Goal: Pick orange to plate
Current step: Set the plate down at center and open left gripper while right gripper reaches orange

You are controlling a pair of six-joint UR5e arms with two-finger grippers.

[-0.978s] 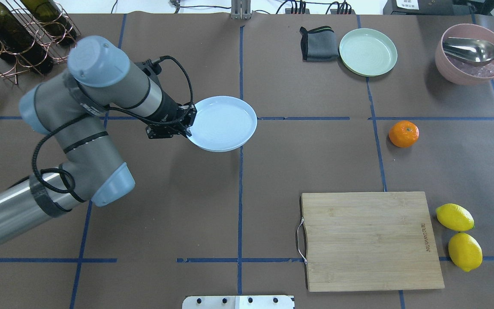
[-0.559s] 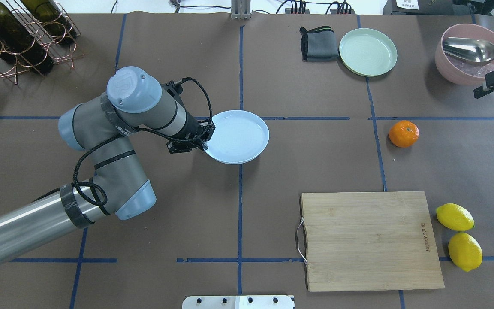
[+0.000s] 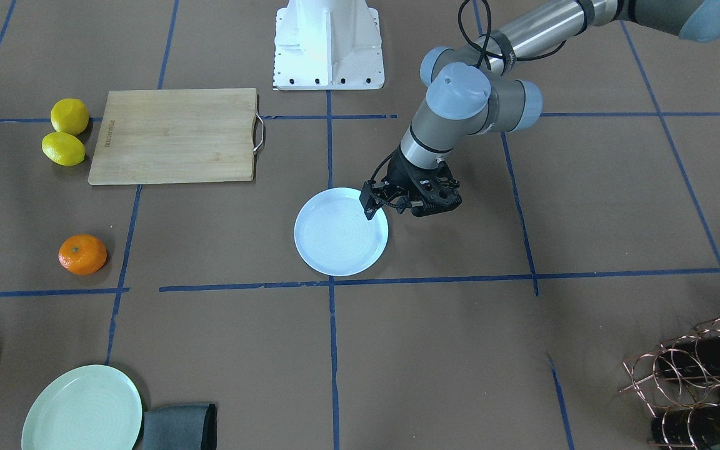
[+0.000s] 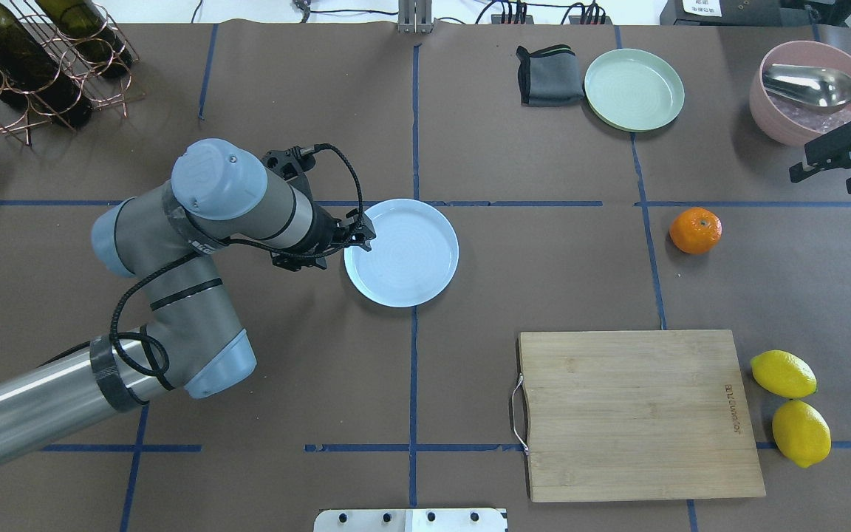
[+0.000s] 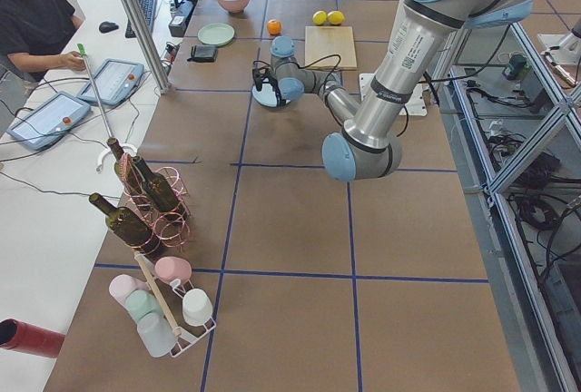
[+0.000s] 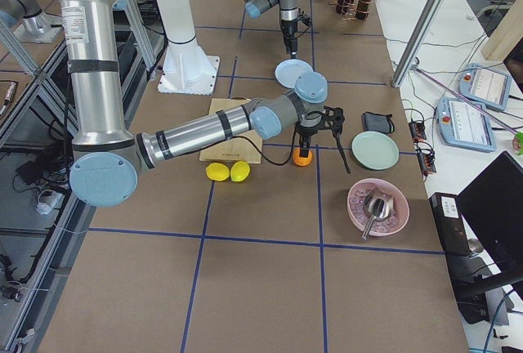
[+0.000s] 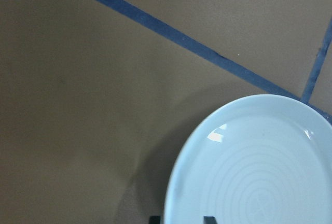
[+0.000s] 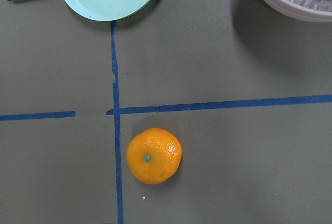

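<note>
The pale bluish-white plate lies flat near the table's middle, where two blue tape lines cross; it also shows in the front view as the plate. My left gripper is at its rim on the robot's left side, opening to let it go. In the left wrist view the plate fills the lower right. The orange sits alone on the table far to the right. My right gripper hovers open beyond it. In the right wrist view the orange lies below, with nothing touching it.
A bamboo cutting board lies at the near right, with two lemons beside it. At the back right are a green plate, a grey cloth and a pink bowl holding a scoop. A bottle rack stands at the back left.
My left arm carried the plate rightward and down; it now lies flat on the table. My right gripper has come further into view from the right edge, toward the orange.
</note>
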